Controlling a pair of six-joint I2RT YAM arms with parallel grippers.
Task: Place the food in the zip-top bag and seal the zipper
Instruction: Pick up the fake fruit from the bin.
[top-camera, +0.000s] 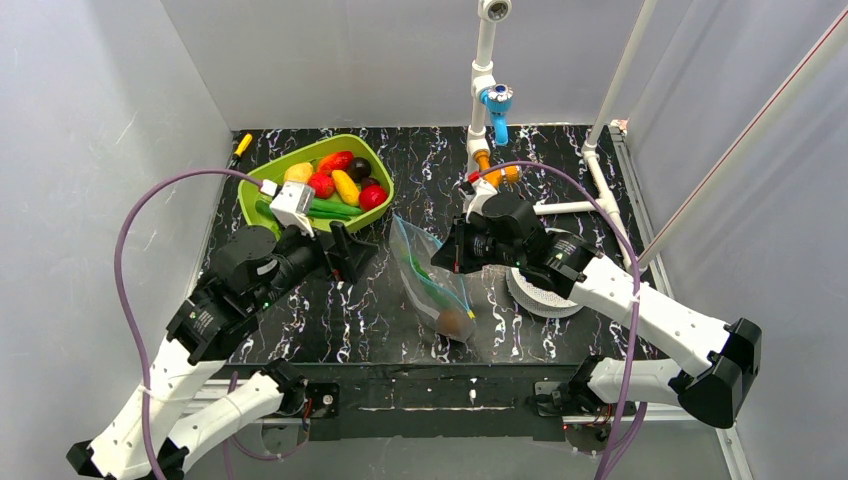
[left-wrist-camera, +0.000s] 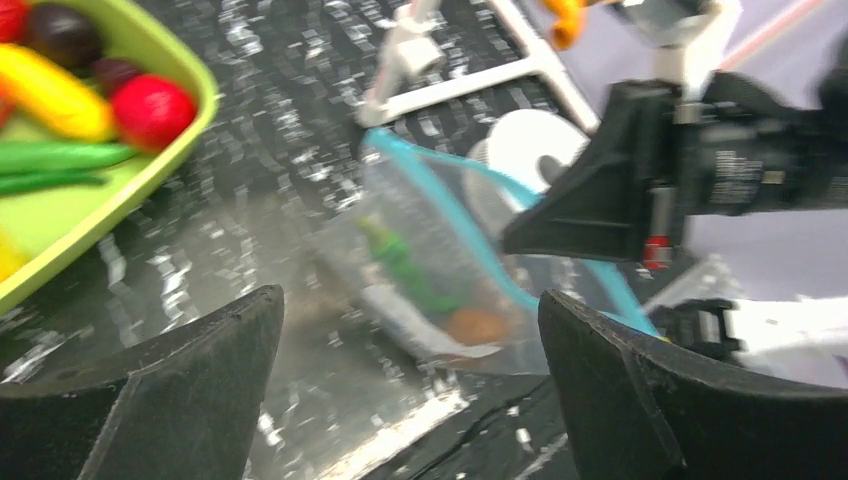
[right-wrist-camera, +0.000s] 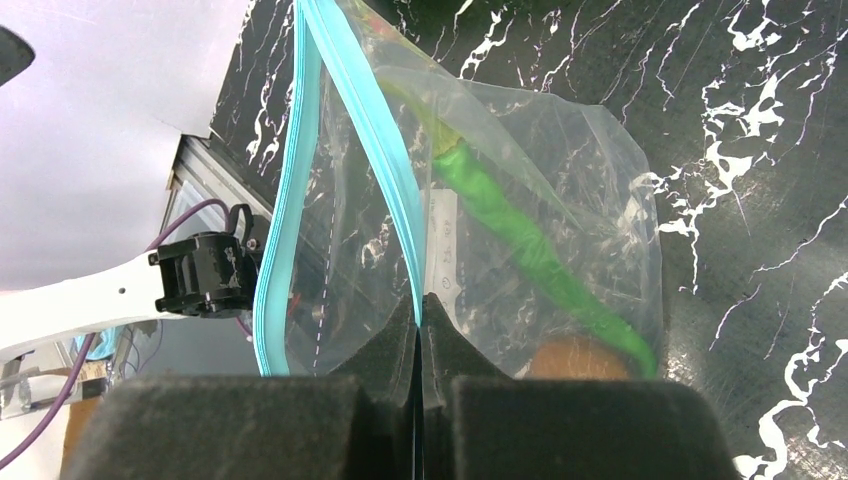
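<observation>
The clear zip-top bag (top-camera: 432, 278) stands partly upright mid-table, its mouth open. My right gripper (top-camera: 447, 258) is shut on the light blue zipper (right-wrist-camera: 400, 170); in the right wrist view its fingertips (right-wrist-camera: 418, 305) pinch one strip while the other strip bows away to the left. Inside the bag lie a long green vegetable (right-wrist-camera: 510, 240) and a brown food piece (right-wrist-camera: 575, 358). My left gripper (top-camera: 358, 252) is open and empty between tray and bag, left of the bag (left-wrist-camera: 440, 260). More food, red (top-camera: 372, 196), yellow and dark purple, lies in the lime-green tray (top-camera: 383, 172).
A white roll (top-camera: 540, 290) sits under my right arm, right of the bag. A white pipe frame (top-camera: 600, 180) with blue and orange fittings stands at the back right. A small yellow piece (top-camera: 243, 143) lies at the back left corner. Grey walls enclose the table.
</observation>
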